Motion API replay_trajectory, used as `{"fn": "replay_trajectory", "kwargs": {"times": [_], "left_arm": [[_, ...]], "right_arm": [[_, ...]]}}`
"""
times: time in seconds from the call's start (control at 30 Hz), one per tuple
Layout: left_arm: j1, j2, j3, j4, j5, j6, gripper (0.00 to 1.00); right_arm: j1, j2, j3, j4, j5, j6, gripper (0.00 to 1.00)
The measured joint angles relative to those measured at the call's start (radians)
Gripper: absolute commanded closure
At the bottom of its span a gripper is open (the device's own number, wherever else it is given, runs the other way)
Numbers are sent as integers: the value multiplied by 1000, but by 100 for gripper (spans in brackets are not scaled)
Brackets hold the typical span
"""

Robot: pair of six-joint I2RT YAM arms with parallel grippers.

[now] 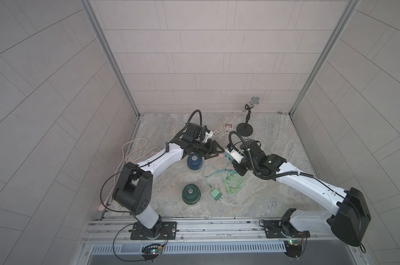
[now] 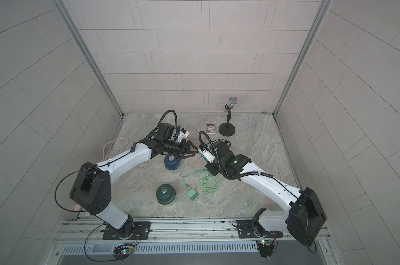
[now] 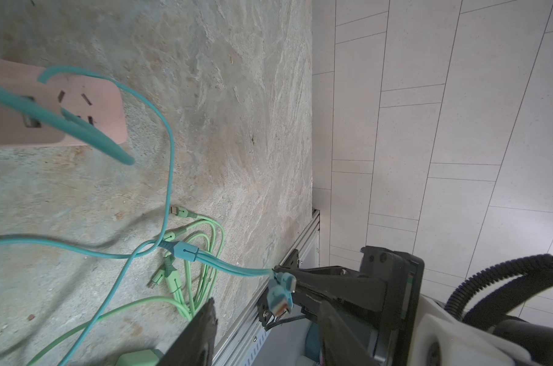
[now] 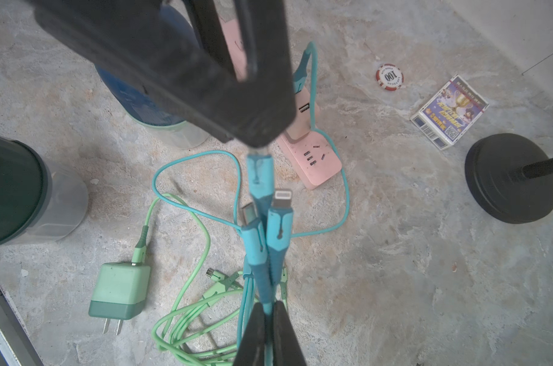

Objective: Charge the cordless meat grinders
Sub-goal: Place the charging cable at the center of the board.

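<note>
Table: stone-look top. L gripper: jaws part-open, tip of teal plug between them; contact can't be told. R gripper: clamped on teal cable just behind its plug cluster, cable held off table. Blue grinder: upright on table, directly below L gripper. Green grinder: upright, well apart from blue grinder. Pink strip: flat, beside blue grinder. Green adapter: flat near green grinder, prongs free.

Tabletop looks matt stone, power strip smooth plastic, teal cable rubbery, blue grinder glossy with a shiny metal centre.
</note>
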Motion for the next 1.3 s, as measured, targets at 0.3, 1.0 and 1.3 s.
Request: {"fn": "replay_trajectory", "kwargs": {"times": [0.3, 1.0, 1.3], "left_arm": [[-4, 34, 0, 36, -1, -8, 51], [-3, 37, 0, 42, -3, -6, 50], [49, -5, -3, -19, -16, 24, 50]], "right_arm": [[0, 0, 4, -1, 5, 7, 91], [-24, 96, 3, -43, -153, 40, 88], [-9, 175, 3, -161, -262, 28, 50]]}}
